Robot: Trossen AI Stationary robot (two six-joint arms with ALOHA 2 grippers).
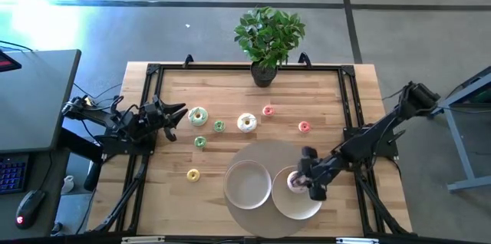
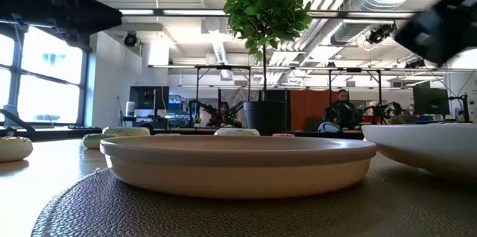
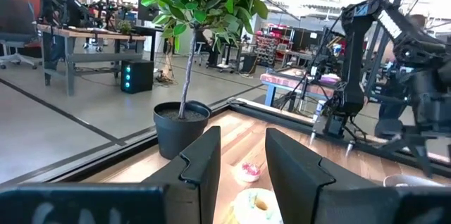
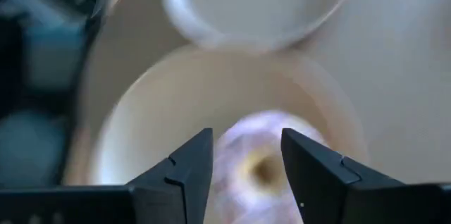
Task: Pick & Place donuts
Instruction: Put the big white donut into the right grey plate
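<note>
Nearest the low cam I see the woven grey round mat [image 2: 223, 207] w/ two shallow white round bowls on it: the left bowl [image 1: 247, 183] empty, the right bowl [image 1: 298, 202] touching it rim to rim.

My right gripper [image 1: 304, 180] hangs over the right bowl, fingers [image 4: 189, 164] apart, nothing pinched; a pink-iced ring donut [image 4: 262, 164] lies in the bowl directly under the gap. Not sure if the tips touch it. Beyond that gripper, toward the far edge, sits a small pink-red donut [image 1: 304, 126], and another pink-red one [image 1: 268, 110] further toward the potted green plant in its black pot [image 1: 267, 43].

My left gripper [image 1: 175, 112] waits at the table's left side, fingers [image 3: 204, 157] parted, empty. Just ahead of its tips: the green-iced larger donut [image 1: 198, 116]. Past that, a tiny green donut [image 1: 219, 126], then the white-iced larger donut [image 1: 247, 122]. Another tiny green one [image 1: 200, 142] is near, toward the front edge; a tiny yellow donut [image 1: 193, 174] lies further front, left of the empty bowl.

Room to move: bare wooden tabletop [image 1: 337, 106] btwn the right gripper and the far-right corner; black frame rails run along the left, far and right edges. Front-left corner area is open wood.
</note>
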